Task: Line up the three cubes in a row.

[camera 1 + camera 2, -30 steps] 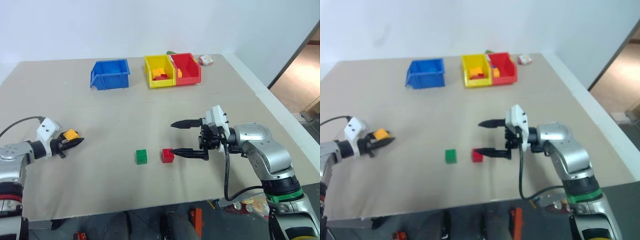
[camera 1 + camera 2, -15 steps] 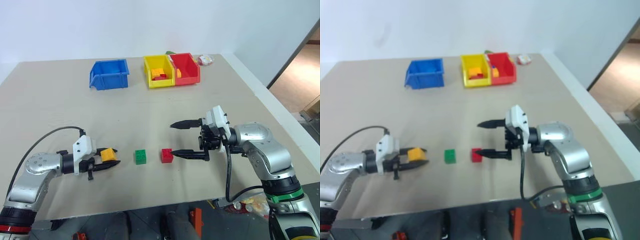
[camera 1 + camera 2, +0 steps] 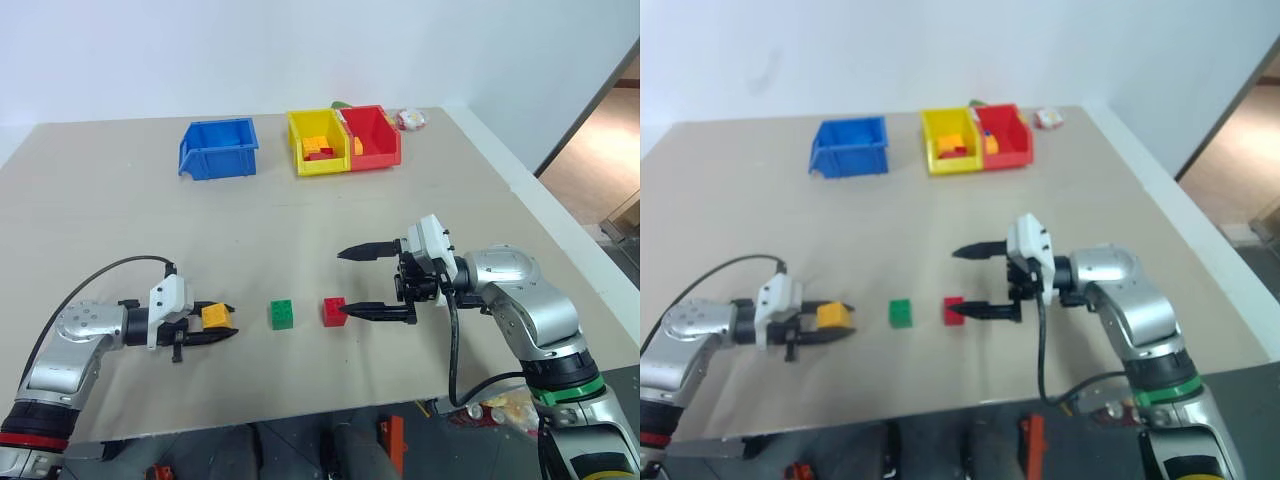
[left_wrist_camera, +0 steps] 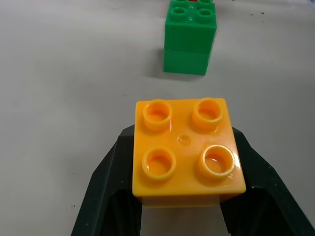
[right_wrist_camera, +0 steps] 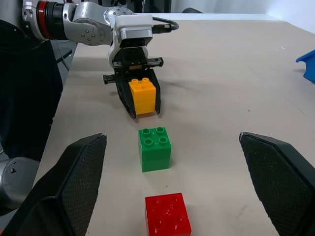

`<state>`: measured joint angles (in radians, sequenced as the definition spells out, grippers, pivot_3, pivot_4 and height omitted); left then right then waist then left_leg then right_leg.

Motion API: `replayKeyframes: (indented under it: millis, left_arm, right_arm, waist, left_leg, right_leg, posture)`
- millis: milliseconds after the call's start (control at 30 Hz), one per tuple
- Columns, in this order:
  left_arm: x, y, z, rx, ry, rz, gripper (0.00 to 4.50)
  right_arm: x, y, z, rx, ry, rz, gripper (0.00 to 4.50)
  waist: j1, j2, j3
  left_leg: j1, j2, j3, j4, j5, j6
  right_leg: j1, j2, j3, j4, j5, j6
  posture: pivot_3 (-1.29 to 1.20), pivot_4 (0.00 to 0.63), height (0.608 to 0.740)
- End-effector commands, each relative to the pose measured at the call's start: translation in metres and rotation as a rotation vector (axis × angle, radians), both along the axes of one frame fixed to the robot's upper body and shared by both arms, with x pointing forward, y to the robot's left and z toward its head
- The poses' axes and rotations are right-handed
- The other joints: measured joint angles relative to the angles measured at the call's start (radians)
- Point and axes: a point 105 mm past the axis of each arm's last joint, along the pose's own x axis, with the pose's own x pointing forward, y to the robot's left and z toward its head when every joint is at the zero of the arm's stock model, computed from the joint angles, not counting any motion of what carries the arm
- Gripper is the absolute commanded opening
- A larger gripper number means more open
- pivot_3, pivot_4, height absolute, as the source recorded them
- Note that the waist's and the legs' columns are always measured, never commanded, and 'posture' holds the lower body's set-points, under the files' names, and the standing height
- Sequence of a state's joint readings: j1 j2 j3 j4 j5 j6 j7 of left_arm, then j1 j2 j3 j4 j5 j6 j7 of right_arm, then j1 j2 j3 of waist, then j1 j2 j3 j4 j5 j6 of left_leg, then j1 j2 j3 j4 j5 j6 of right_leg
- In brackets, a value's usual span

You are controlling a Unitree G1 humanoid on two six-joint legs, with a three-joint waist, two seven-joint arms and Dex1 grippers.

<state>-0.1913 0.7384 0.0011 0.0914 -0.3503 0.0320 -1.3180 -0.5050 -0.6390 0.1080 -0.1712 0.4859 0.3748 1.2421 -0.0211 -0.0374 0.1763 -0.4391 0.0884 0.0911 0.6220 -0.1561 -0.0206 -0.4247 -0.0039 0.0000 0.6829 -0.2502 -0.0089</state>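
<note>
Left wrist view: yellow cube point(image 4: 187, 150), hard, light, glossy plastic, clamped by its flat sides in our left gripper point(image 3: 213, 327), just beside the green cube point(image 3: 282, 314); red cube point(image 3: 334, 311) next along. Our right gripper point(image 3: 365, 282) stands wide apart, empty. We judge side faces grip best; studs may slip.

Beige table point(image 3: 300, 215) with a pale strip on its right edge; plain white wall point(image 3: 300, 50) behind; wooden floor point(image 3: 600, 150) far right.
</note>
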Motion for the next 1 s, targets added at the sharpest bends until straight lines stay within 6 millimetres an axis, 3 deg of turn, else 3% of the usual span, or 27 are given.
replayKeyframes:
  millis: [33,867,933,1000]
  left_arm:
    - [-0.004,-0.003,0.001,0.039,-0.025,-0.072,1.37]
    - [0.008,-0.007,-0.010,0.081,0.013,-0.115,1.37]
    - [0.010,-0.008,-0.007,0.074,0.010,-0.115,2.39]
    - [0.012,-0.008,-0.001,0.069,-0.003,-0.116,3.05]
  right_arm:
    - [-0.004,-0.002,0.007,-0.002,-0.037,0.006,4.50]
    - [-0.007,-0.004,0.006,-0.007,-0.040,-0.003,4.50]
    - [-0.007,-0.004,0.006,-0.007,-0.040,-0.006,4.50]
    - [-0.007,-0.003,0.007,-0.002,-0.038,-0.005,4.50]
  waist:
    - [0.000,0.000,0.000]
    - [0.001,0.000,0.000]
    - [0.000,0.000,0.000]
    - [0.000,0.000,0.000]
  left_leg:
    - [0.000,0.000,0.000,0.000,0.000,0.000]
    - [0.000,-0.003,0.000,0.001,0.001,0.001]
    - [0.000,-0.003,0.000,0.001,0.001,0.001]
    - [0.000,-0.003,0.000,0.001,0.001,0.002]
  right_leg:
    - [0.000,0.000,0.000,0.000,0.000,0.000]
    - [0.001,-0.001,0.000,0.000,0.001,0.000]
    - [0.001,-0.002,0.000,0.000,0.001,0.000]
    - [0.001,-0.002,0.000,0.000,0.000,-0.001]
  posture:
    - [0.00,0.150,0.740]
    - [0.00,0.150,0.740]
    - [0.00,0.150,0.740]
    - [0.00,0.150,0.740]
